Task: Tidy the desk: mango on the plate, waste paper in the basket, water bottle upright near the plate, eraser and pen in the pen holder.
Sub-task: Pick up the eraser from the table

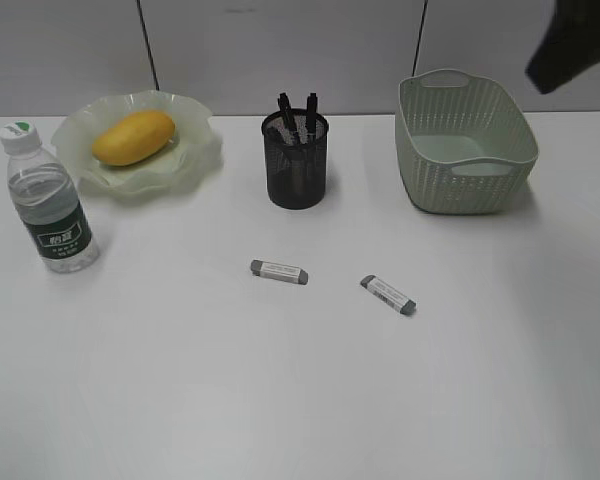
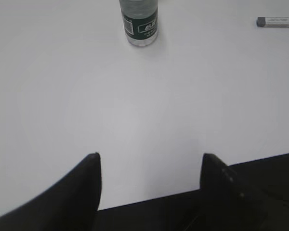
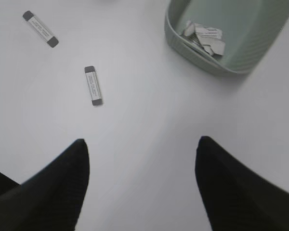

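White desk (image 1: 300,400) bare beneath my right gripper (image 3: 142,154), jaws released, nearer eraser (image 3: 93,85) ahead-left; I judge a skewed descent could flick it away.

A plain white tabletop (image 1: 280,400) fills most of the exterior view, smooth and matte, lit evenly from above so that shadows on it are soft and short. Behind its far edge stands a pale grey wall (image 1: 310,50) made of flat panels, split by two thin dark seams (image 1: 148,45) that run slightly slanted from the top down to the tabletop. In the left wrist view a dark strip (image 2: 260,166) shows beyond the tabletop's near edge; what it is cannot be told.
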